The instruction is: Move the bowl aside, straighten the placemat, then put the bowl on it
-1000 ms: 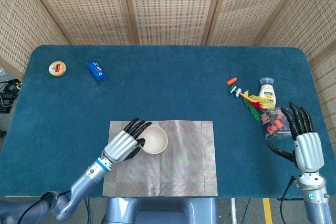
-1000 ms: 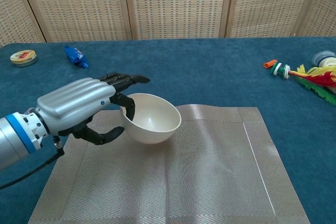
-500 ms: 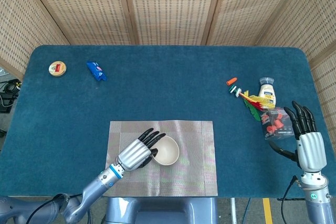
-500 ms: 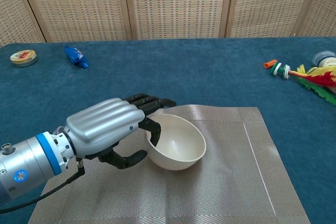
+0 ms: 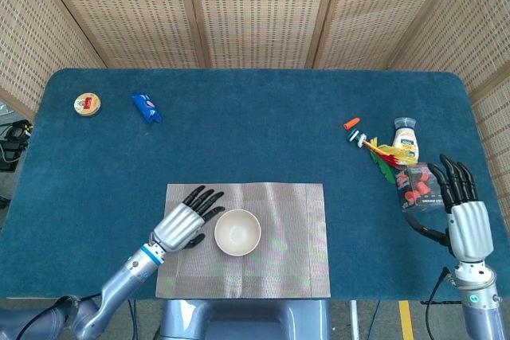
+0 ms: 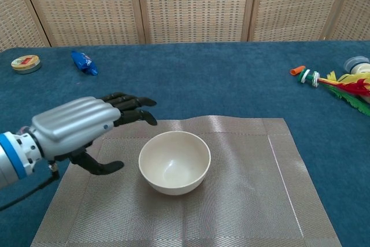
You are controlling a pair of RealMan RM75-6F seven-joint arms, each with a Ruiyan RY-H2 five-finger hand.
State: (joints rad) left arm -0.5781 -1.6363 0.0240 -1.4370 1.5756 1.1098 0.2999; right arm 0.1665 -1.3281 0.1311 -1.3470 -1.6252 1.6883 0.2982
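Now the left hand [image 6: 78, 126] is hovering over the mat's [image 5: 295, 236] left edge, fingers spread wide and holding nothing, just beside the bowl [image 6: 174, 162] but apart from it. Upright and empty, the bowl is sitting on the mat, left of centre. Over at the table's [image 5: 255, 141] right edge, the right hand [image 5: 464, 216] is hovering with fingers apart, its arm cut off below.
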